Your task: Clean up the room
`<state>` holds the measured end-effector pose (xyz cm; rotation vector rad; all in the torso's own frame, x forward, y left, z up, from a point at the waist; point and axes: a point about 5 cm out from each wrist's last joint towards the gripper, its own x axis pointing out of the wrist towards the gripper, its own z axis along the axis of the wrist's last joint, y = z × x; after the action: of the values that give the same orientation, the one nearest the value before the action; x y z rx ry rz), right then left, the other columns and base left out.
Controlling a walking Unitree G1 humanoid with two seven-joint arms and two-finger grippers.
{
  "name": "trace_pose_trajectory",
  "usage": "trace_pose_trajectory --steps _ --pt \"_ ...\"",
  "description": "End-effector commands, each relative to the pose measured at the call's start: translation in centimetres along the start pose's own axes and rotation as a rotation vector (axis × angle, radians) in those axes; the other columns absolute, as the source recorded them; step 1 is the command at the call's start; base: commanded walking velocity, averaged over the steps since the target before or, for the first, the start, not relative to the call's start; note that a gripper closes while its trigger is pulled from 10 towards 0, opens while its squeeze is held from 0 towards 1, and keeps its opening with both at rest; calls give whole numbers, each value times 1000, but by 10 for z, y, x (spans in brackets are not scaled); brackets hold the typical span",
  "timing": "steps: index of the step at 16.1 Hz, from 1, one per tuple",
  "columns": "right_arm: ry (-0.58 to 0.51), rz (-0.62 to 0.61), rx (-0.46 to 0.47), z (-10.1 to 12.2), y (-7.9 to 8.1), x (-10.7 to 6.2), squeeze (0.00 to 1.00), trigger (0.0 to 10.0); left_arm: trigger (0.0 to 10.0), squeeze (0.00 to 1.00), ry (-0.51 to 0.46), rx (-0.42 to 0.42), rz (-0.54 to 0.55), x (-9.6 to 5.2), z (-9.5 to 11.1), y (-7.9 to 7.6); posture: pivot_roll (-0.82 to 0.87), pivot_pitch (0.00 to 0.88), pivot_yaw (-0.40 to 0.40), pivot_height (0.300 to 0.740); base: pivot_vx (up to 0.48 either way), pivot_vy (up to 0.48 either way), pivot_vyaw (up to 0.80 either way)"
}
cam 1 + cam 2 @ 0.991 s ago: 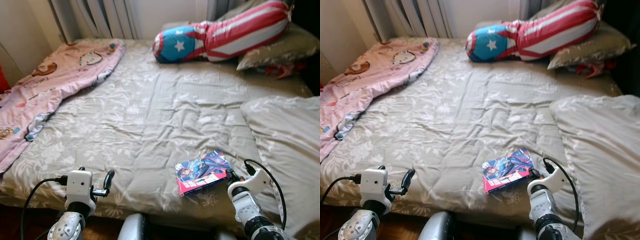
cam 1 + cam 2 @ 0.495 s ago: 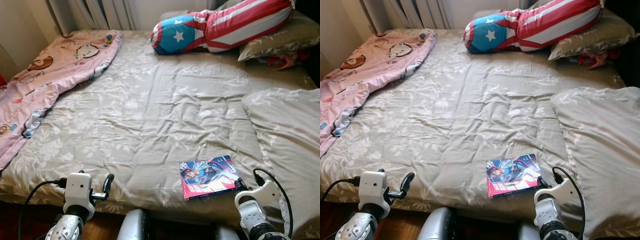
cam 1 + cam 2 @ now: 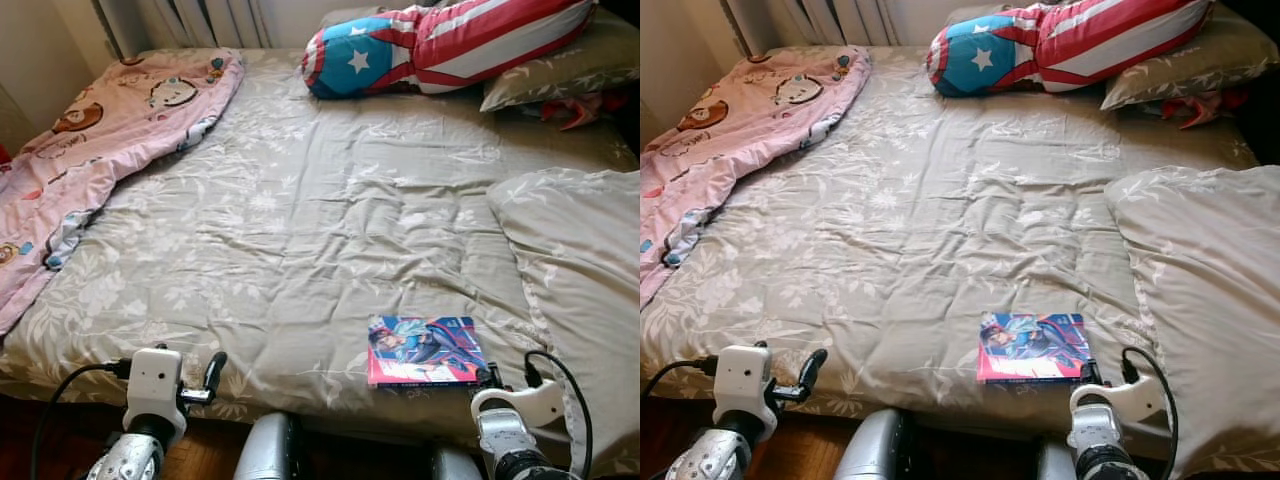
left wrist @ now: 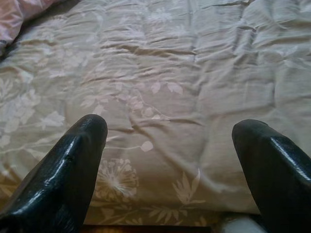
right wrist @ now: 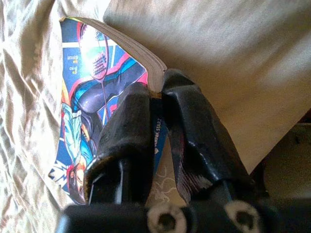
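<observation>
The right gripper (image 5: 155,97) is pinching the comic book (image 3: 425,351) at its corner, both black fingers (image 5: 124,126) pressing together across the edge of the pages, one on the cover and the other beneath. The book is lying flat on the bed (image 3: 300,230) near its front edge, at about five o'clock in the head views, with the right gripper (image 3: 492,376) sitting just at the book's four o'clock corner. It is looking like a thin, glossy paperback: light, somewhat floppy, and slick on the cover, so a grip at one corner is likely letting it droop or fan open when lifting; taking hold deeper along the spine side would probably be carrying it more steadily. The left gripper (image 4: 170,145) is hovering over the bed's near edge at seven o'clock, its fingers (image 4: 73,165) spreading wide apart and holding nothing. Farther out, a grey pillow (image 3: 585,270) is resting at three o'clock, a pink blanket (image 3: 90,150) is trailing off the bed at ten o'clock, and a star-and-stripes bolster (image 3: 450,45) is lying at one o'clock against another pillow (image 3: 560,75).
</observation>
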<state>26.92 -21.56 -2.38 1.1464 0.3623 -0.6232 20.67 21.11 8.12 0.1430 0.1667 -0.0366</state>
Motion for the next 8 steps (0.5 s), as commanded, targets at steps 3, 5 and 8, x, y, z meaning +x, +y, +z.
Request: trace_pose_trajectory --steps 3,5,8 --pt "3 10 22 -5 2 -1 0 10000 10000 0 17 38 -8 -4 1 2 176 171 78 629 0 0 0" --pt "10 18 4 -5 2 -1 0 10000 10000 0 21 38 -8 -5 0 2 176 172 77 629 0 0 0" --pt "9 24 -17 -4 1 -1 643 10000 10000 0 27 38 -11 -6 -1 1 172 172 77 629 0 0 0"
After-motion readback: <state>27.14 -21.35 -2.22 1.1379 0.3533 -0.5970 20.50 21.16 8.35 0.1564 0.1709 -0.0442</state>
